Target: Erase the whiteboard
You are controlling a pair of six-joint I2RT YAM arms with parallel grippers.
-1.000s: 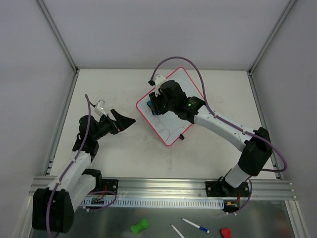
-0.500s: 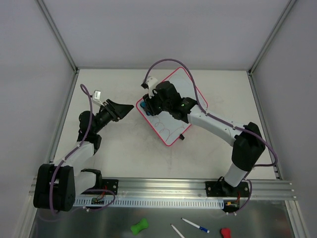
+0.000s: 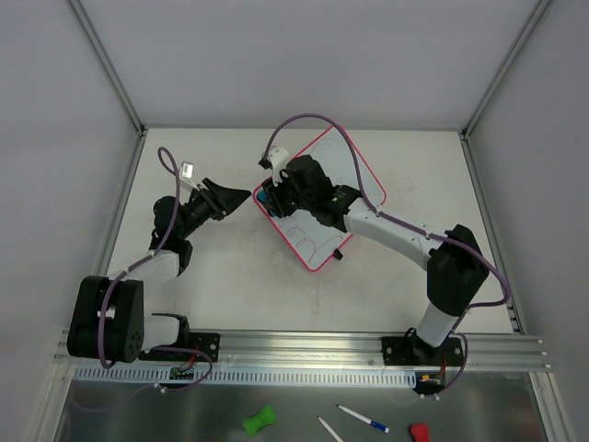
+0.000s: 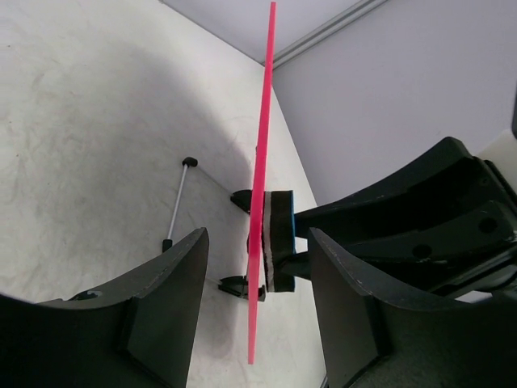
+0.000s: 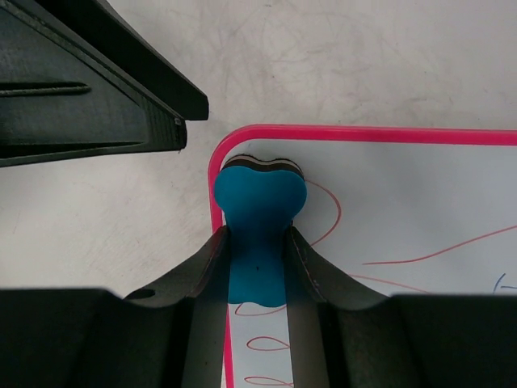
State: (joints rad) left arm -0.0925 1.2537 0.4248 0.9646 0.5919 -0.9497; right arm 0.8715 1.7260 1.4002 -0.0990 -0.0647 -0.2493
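Note:
The whiteboard (image 3: 316, 243) lies turned like a diamond mid-table, white with a pink-red rim and thin red scribbles (image 5: 323, 214). My right gripper (image 5: 257, 238) is shut on a blue eraser (image 5: 258, 198). The eraser presses on the board's left corner, just inside the rim. From the left, my left gripper (image 3: 241, 196) reaches that same corner. In the left wrist view the rim (image 4: 260, 186) runs edge-on between the two fingers (image 4: 174, 283), with a gap on either side. The eraser (image 4: 281, 242) sits on the board's scribbled face.
Black clips (image 4: 234, 284) stick out from the board's edge, one of them toward the near side (image 3: 339, 252). A thin white rod with black ends (image 4: 178, 202) lies on the table beyond. A green toy (image 3: 259, 421), pens (image 3: 363, 419) and a red piece (image 3: 419, 431) lie below the rail.
My left gripper has moved forward to the board's corner and its jaws have narrowed around the rim. My right gripper has slid the eraser left to that corner.

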